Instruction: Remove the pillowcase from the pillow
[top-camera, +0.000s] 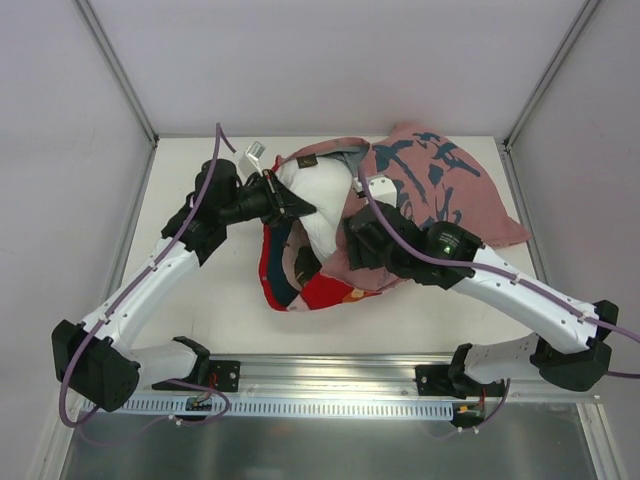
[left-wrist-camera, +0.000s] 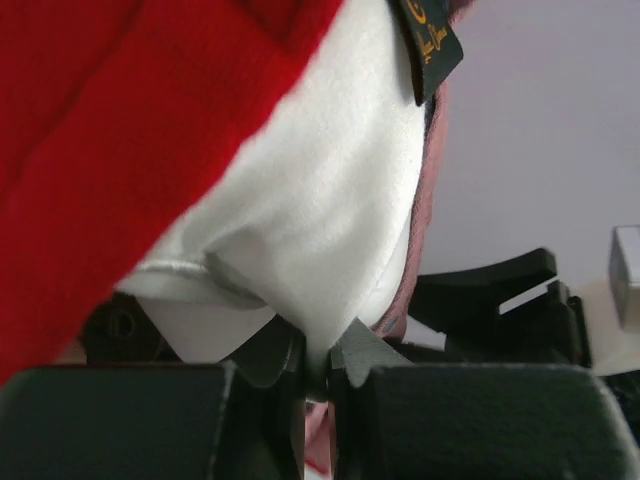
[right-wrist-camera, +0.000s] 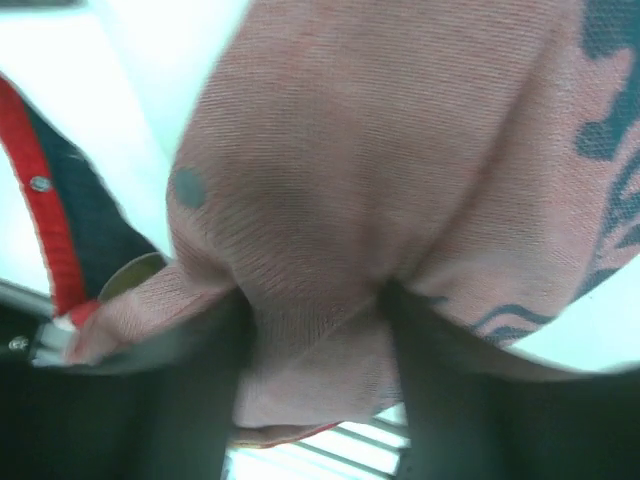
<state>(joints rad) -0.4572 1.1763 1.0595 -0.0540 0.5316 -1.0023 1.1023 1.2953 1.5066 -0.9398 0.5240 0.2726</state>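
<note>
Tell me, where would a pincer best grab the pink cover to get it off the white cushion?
Grab a loose raised fold of the pink cover on its right half, coming from the right. The white cushion sticks out of the open left end, where the left pincer pinches it, so pulling rightward would probably slide the cover off. The right pincer straddles such a fold.

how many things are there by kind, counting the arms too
pillowcase: 1
pillow: 1
arms: 2, left and right
total: 4
</note>
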